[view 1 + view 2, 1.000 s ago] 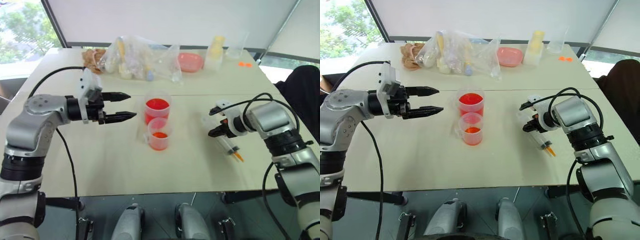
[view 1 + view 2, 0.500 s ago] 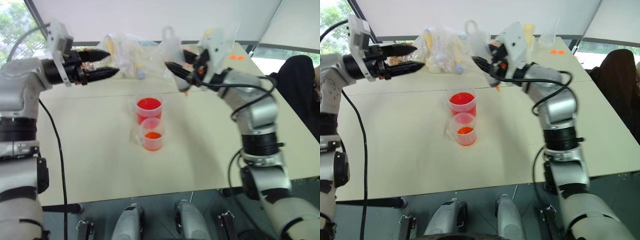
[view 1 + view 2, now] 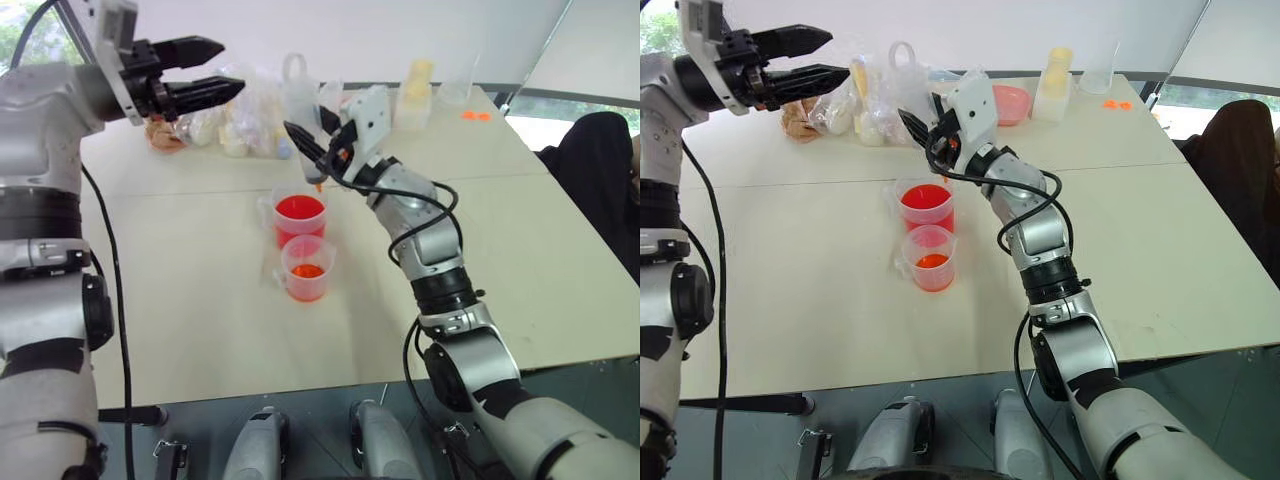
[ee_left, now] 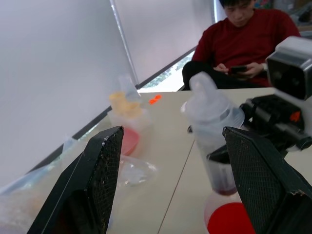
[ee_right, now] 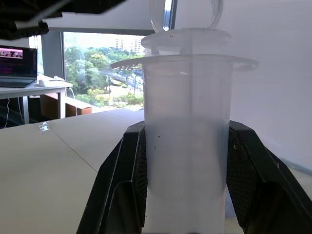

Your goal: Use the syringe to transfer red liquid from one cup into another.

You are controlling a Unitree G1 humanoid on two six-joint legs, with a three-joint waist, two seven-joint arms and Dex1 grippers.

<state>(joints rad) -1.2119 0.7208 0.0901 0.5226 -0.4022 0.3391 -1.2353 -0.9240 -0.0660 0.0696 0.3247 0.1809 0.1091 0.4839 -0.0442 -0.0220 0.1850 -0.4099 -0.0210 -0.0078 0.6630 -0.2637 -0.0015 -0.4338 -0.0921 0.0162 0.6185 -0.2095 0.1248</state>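
Nearest on the pale table (image 3: 200, 330) a smaller clear cup (image 3: 305, 268) is found, upright, with a shallow orange-red layer. Just behind it, touching or nearly so, the larger cup (image 3: 299, 216) is seen upright, holding a deep layer of the red liquid (image 3: 299, 209).

Above the far rim of the larger cup, the syringe (image 3: 908, 85) is held roughly upright in the right gripper (image 3: 312, 148), whose two black fingers are clamped against the barrel on either side, as is confirmed in the right wrist view (image 5: 187, 141). The orange nozzle tip (image 3: 317, 186) is pointed down and hangs just above the larger cup, clear of the liquid. The ring end of the plunger is uppermost.

The left gripper (image 3: 210, 72) is raised to the left of the syringe, well apart from it, with its fingers spread and nothing between them.

Farther back, clear bags (image 3: 250, 110), a pink dish (image 3: 1010, 103) and a yellowish container (image 3: 414, 85) are noted along the table's far edge. A seated person (image 4: 243, 44) in red is observed beyond the table.
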